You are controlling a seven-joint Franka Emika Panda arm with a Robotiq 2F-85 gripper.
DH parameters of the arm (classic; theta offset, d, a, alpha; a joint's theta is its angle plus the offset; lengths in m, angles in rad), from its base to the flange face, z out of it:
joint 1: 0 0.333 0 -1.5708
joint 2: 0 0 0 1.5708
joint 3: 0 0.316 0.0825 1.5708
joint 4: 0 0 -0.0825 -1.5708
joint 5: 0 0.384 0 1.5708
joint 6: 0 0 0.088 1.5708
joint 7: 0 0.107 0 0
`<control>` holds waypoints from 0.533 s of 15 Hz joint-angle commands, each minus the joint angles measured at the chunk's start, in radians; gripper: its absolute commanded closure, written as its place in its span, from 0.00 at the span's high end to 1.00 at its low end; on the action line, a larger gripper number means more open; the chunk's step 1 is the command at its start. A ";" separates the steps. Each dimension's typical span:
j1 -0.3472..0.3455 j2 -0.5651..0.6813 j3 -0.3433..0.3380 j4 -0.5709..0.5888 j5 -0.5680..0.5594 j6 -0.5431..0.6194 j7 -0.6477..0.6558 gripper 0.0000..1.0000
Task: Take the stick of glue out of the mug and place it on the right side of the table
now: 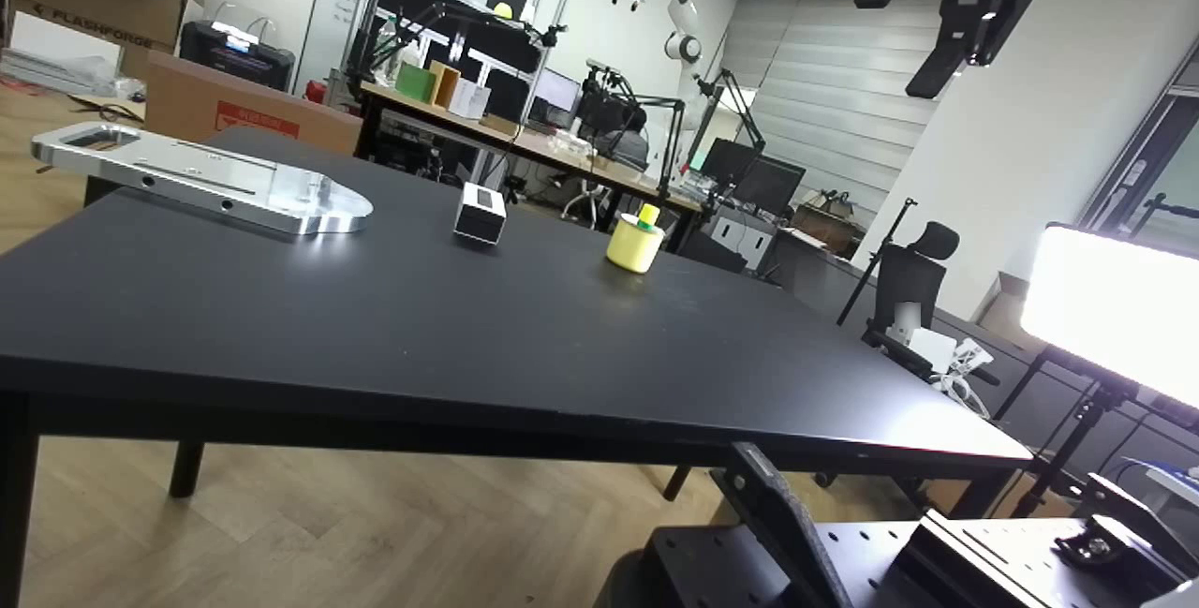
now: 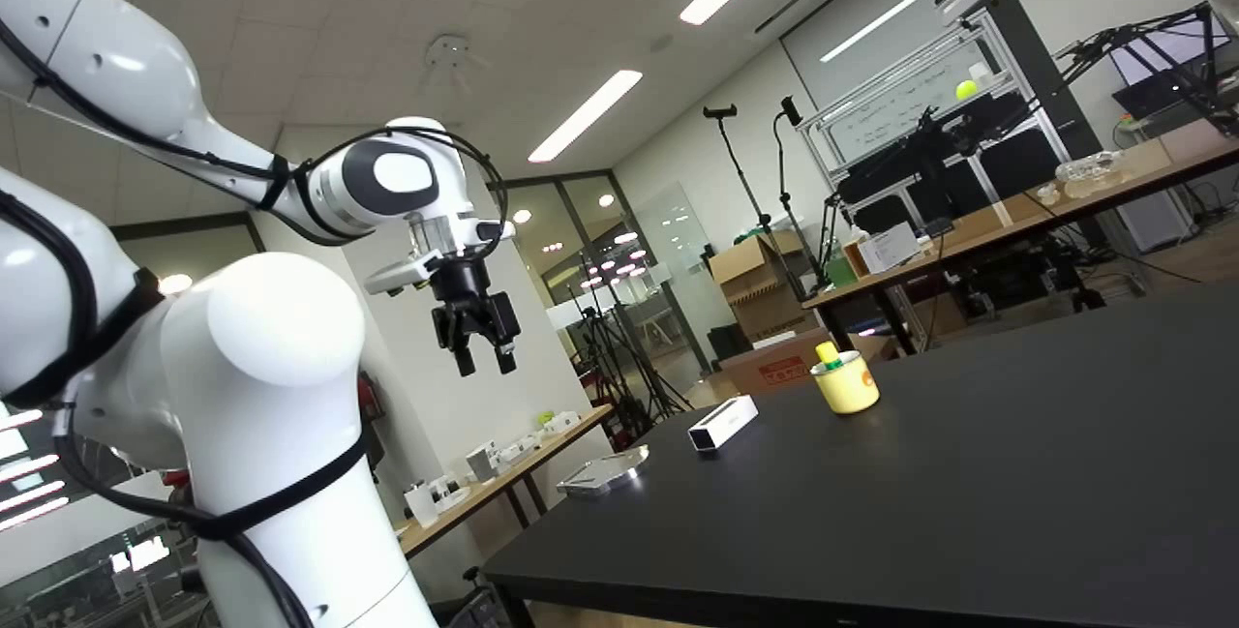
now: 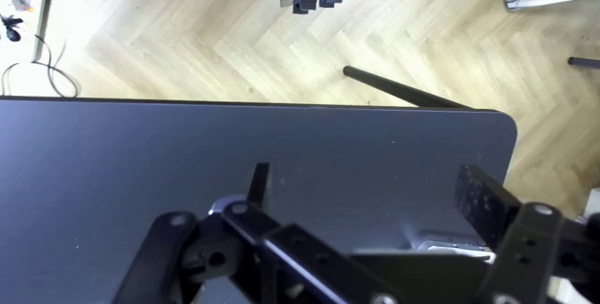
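While the claw (image 2: 486,361) is hanging higher than the dark table (image 1: 506,336) with its fingers (image 3: 485,203) spread wide and nothing between them, the glue stick (image 1: 648,214) is standing in the mug (image 1: 634,248), below the claw and well apart from it. The step in hand is probably calling for a reach across and down. A careful approach should be lining the gap up over the stick's yellow top, closing only once the fingers are straddling it, clear of the mug's rim. A straight upward pull should then be freeing it without tipping the mug. The mug is showing a squat, rounded, smooth yellow body; the stick is wearing a green band under its top. Also lower than the claw, a metal plate (image 1: 211,177) is gleaming, round-nosed and slotted, while a slim box (image 2: 724,422) is showing a white top and a dark end.
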 commanded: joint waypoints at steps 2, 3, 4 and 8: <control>-0.126 0.018 0.007 0.061 -0.205 0.007 -0.024 1.00; -0.153 0.023 -0.003 0.074 -0.250 0.015 -0.031 1.00; -0.176 0.031 -0.016 0.089 -0.289 0.018 -0.046 1.00; -0.265 0.121 -0.097 0.201 -0.431 -0.017 -0.168 1.00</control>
